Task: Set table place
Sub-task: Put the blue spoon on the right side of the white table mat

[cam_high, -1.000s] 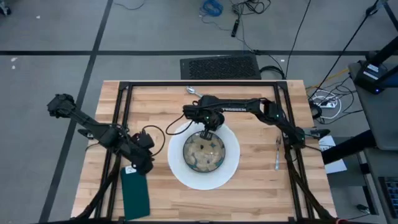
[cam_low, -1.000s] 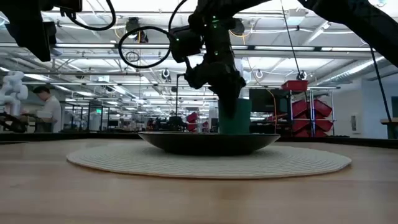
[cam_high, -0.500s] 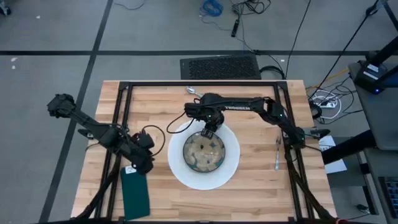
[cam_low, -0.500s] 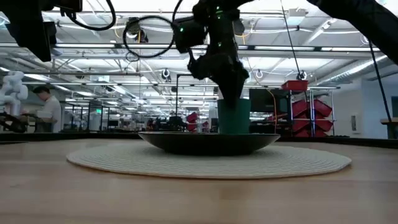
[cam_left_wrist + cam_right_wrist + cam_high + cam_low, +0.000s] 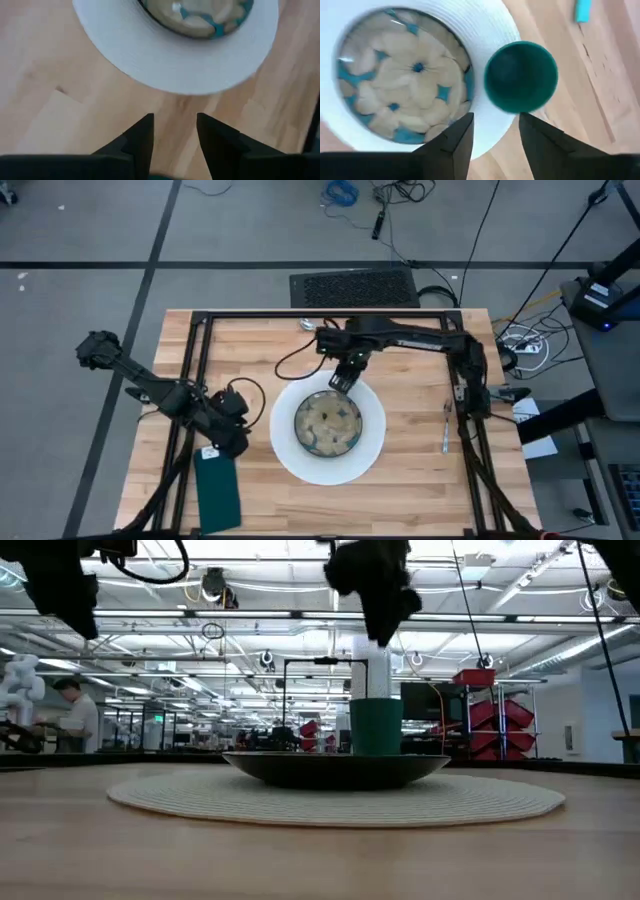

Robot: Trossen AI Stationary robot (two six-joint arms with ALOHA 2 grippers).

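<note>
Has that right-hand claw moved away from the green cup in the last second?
Yes. The right gripper has risen clear of the green cup; overhead it has pulled back from the bowl toward the table's far edge.

The only lettering in any view is a short white word on the right arm (image 5: 405, 338) in the high view, along the dark link that reaches over the table (image 5: 420, 470). It is too small to read with certainty, though it may be the maker's brand name. Nothing else carries readable text, numbers or signs.
</note>
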